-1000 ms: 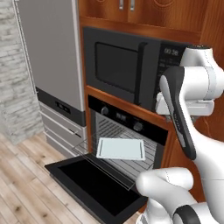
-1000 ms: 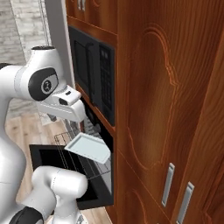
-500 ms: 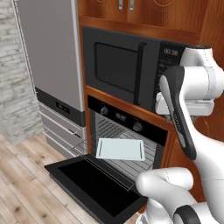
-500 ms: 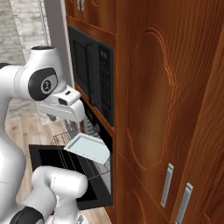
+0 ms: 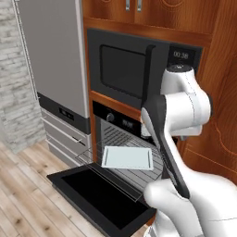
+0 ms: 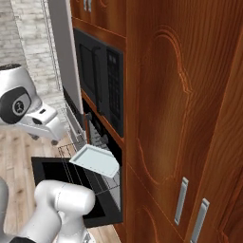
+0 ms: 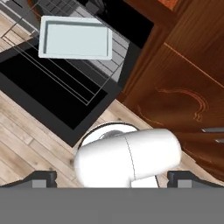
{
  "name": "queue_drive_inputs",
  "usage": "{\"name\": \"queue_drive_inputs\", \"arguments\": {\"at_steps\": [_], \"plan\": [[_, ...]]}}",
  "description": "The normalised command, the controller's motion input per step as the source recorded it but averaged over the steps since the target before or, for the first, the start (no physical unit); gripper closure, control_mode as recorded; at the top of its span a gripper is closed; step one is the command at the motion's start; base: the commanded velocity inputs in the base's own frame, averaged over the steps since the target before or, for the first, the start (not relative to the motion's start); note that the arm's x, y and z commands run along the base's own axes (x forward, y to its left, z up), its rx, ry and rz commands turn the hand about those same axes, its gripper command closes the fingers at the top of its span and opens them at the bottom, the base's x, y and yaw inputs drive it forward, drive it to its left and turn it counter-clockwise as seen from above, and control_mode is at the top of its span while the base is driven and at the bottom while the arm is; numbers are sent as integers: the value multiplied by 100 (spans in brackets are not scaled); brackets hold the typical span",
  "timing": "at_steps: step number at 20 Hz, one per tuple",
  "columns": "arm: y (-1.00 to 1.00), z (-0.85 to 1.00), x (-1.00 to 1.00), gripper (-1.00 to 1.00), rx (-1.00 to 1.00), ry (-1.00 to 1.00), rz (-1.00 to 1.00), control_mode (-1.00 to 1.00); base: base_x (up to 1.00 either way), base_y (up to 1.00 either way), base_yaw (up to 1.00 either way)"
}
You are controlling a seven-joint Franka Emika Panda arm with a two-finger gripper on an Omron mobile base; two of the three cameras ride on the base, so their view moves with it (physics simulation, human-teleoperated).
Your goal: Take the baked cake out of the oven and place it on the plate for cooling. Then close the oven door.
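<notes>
Oven [image 5: 115, 127] sat built into the wood cabinetry, directly under the black microwave [image 5: 134, 69]. Oven door [image 5: 99, 196] was dropped fully open, lying flat and horizontal out over the wood floor [image 5: 28, 185]; same door seen in the right base view [image 6: 52, 175] and the hand view [image 7: 48, 96]. Wire rack [image 5: 139, 169] was pulled partway out of the cavity, over the hinge edge of the door. A pale rectangular baking tray [image 5: 127, 157] rested flat on that rack, toward its front edge; also visible in the right base view [image 6: 94, 160] and in the hand view [image 7: 74, 37]. The tray was empty.

Fingers were spread wide apart with nothing between them: the two dark tips stood at opposite bottom corners of the hand view, gripper [image 7: 111, 178] looking down, well apart from the tray and rack.

Grey fridge [image 5: 51, 60] stood left of the oven column. Tall wood cabinet [image 6: 190, 118] with silver handles flanked the oven on the other side.
</notes>
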Motion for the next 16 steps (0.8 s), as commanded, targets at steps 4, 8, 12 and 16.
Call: {"name": "queue_drive_inputs", "arguments": {"at_steps": [4,8,12,16], "plan": [[37,-20,13,-100,0,-11,-5,-100,0,0,0],[29,-25,28,-100,0,-14,-11,-100,0,0,0],[27,-36,4,-100,0,-18,-17,-100,0,0,0],[9,-24,14,-100,0,-9,-25,-100,0,0,0]]}}
